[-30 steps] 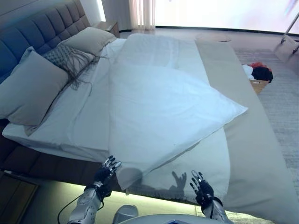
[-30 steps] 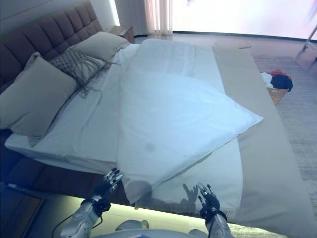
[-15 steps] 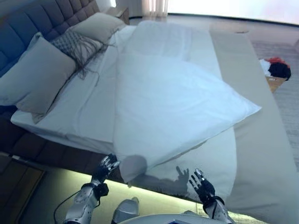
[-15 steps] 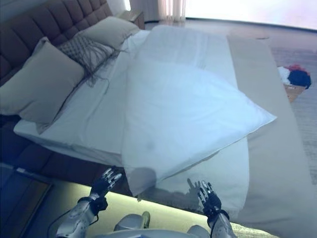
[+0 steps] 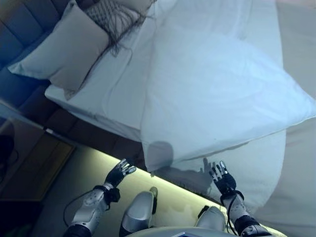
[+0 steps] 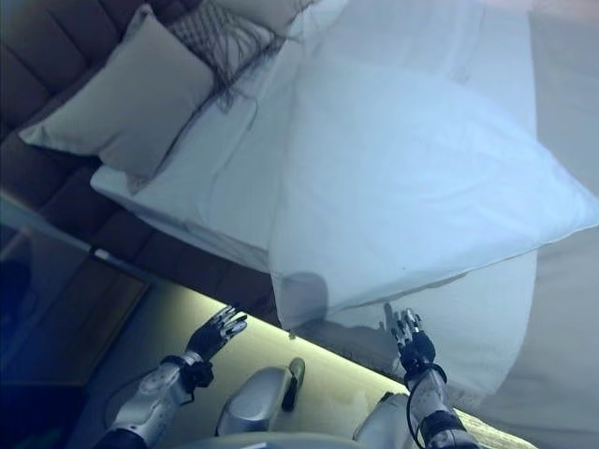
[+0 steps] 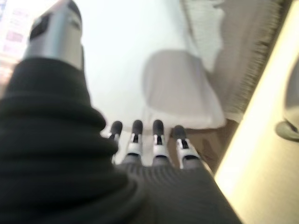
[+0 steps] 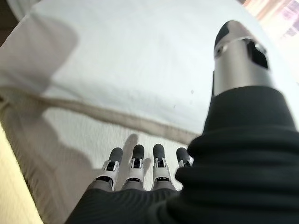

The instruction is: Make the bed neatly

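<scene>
A white duvet (image 5: pixel 217 94) lies askew on the bed, one corner hanging over the near edge and another pointing right. Under it are a white sheet (image 5: pixel 111 86) and a beige cover (image 5: pixel 296 148). A grey pillow (image 5: pixel 64 49) and a fringed cushion (image 5: pixel 118 12) lie at the headboard end. My left hand (image 5: pixel 117 174) is open and empty, low beside the bed, left of the hanging duvet corner. My right hand (image 5: pixel 222 178) is open and empty, above the sheet, just inside its near edge. The right wrist view shows the duvet (image 8: pixel 154 70) past straight fingers (image 8: pixel 135 163).
A dark wooden nightstand (image 5: pixel 29 163) stands at the left beside the bed. A lit strip (image 5: pixel 173 185) runs along the bed base near my hands. The dark bed frame (image 5: pixel 84 128) shows below the mattress.
The camera has tilted down and moved closer to the bed, so the whole scene shifted up. Both hands stay open and low at the bed's near edge.
</scene>
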Motion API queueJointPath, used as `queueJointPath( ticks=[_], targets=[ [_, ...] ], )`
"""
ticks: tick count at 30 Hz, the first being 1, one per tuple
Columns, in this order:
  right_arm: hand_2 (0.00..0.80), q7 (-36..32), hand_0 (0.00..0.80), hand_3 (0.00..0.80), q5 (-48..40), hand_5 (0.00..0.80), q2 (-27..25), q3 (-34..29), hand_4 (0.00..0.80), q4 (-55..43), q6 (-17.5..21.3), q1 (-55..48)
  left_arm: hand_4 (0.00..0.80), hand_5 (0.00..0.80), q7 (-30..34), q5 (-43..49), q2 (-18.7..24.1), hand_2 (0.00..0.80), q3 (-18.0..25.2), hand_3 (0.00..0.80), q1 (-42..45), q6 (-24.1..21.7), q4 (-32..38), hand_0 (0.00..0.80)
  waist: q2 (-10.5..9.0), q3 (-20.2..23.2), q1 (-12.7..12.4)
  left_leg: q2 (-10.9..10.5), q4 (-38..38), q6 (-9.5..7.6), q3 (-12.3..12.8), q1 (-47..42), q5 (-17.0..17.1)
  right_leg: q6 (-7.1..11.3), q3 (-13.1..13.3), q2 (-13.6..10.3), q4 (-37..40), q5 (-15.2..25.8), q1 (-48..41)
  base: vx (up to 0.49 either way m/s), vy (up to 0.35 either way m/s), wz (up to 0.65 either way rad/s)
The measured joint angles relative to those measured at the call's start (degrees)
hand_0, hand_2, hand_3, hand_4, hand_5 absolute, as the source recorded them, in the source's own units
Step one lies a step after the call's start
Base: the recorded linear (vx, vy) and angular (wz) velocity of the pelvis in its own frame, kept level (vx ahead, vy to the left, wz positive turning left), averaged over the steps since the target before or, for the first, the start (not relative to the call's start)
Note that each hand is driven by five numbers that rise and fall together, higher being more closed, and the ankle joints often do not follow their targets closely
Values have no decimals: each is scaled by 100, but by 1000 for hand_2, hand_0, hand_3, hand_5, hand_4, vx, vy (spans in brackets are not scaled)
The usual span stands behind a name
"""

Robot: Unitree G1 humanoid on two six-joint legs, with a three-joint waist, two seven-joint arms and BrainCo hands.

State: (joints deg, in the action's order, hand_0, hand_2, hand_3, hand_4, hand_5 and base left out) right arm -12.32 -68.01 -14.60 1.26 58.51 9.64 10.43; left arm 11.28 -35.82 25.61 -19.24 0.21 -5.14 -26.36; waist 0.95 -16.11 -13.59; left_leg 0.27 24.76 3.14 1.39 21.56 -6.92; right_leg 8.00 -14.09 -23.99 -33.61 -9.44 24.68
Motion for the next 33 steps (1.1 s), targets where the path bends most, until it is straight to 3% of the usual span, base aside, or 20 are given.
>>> queueJointPath(
  ticks=[2, 6, 11, 22, 33],
  targets=[
    [0, -89, 0, 0, -102, 0, -60, -210, 0, 271, 9, 374, 0, 0, -16, -160, -6, 0, 16, 0, -90, 0, 33, 0, 38, -164, -76, 73, 39, 68, -7, 91, 71, -112, 1, 81, -85, 14, 159, 183, 102, -13],
    [0, -166, 0, 0, -503, 0, -528, -328, 0, 12, -1, 499, 0, 0, -26, -278, -50, 0, -58, 0, -163, -93, 56, 0, 90, -276, -133, 38, 342, 113, -10, 267, -91, -77, 45, -91, -507, -154, 383, -183, 111, 1],
    [0, -262, 0, 0, -1171, 0, -1179, -870, 0, 732, -93, 1499, 0, 0, -115, -574, -13, 0, -184, 0, -544, -221, 237, 0, 409, -602, -166, -58, 951, 119, -174, 1334, -99, -169, -22, -268, -1036, -199, 1263, -3, 8, 27],
    [0, -570, 0, 0, -1210, 0, -1774, -1029, 0, 878, -790, 1831, 0, 0, -130, -674, 24, 0, -344, 0, -593, -191, 481, 0, 438, -627, -261, -162, 1355, 58, -124, 1695, -234, -156, 229, -431, -1447, -336, 1702, 42, 56, 2],
    [0, -797, 0, 0, -1247, 0, -2117, -1272, 0, 1036, -1266, 1897, 0, 0, -139, -675, 25, 0, -461, 0, -481, -192, 518, 0, 455, -617, -285, -160, 1351, 62, -138, 1733, -232, -150, 245, -447, -1516, -344, 1721, 63, -21, 3]
  ],
)
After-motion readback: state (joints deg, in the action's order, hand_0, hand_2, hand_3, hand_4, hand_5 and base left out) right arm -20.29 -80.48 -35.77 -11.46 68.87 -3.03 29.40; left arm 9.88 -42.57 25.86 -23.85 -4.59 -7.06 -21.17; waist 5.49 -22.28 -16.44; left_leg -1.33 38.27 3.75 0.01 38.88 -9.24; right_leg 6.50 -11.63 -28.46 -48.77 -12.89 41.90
